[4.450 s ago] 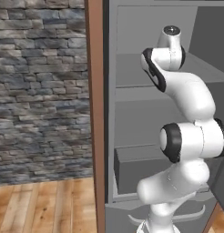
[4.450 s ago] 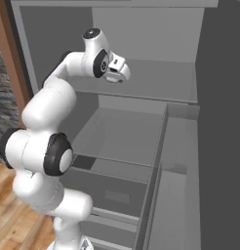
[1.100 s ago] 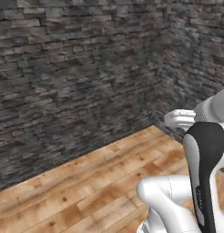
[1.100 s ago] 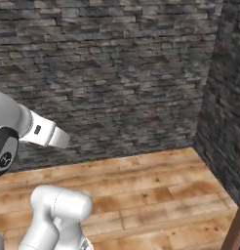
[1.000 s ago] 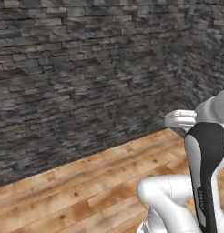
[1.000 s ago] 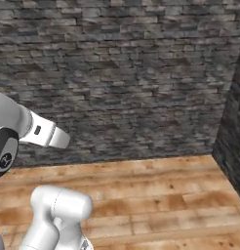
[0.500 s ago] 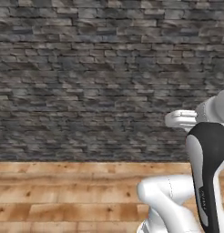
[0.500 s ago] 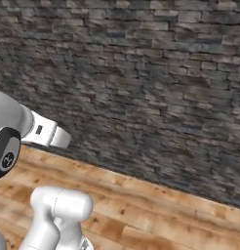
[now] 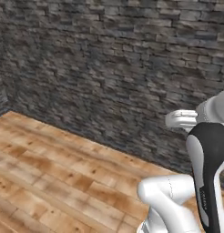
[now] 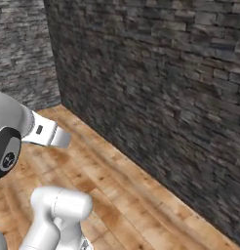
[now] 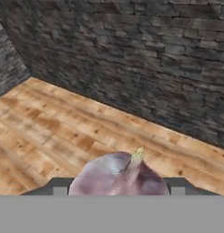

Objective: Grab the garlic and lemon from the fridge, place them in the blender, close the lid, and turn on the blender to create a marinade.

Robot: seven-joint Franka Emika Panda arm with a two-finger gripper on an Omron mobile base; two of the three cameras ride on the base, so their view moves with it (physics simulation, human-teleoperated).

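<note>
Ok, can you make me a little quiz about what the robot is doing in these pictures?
1. True or false: the gripper has a garlic bulb between its fingers in the hand view.
2. What is the wall in front of the robot made of? A) white tiles B) dark stone C) glass
3. Fill in the gap: the floor is made of ____ planks.

Key: 1 true; 2 B; 3 wooden
</note>
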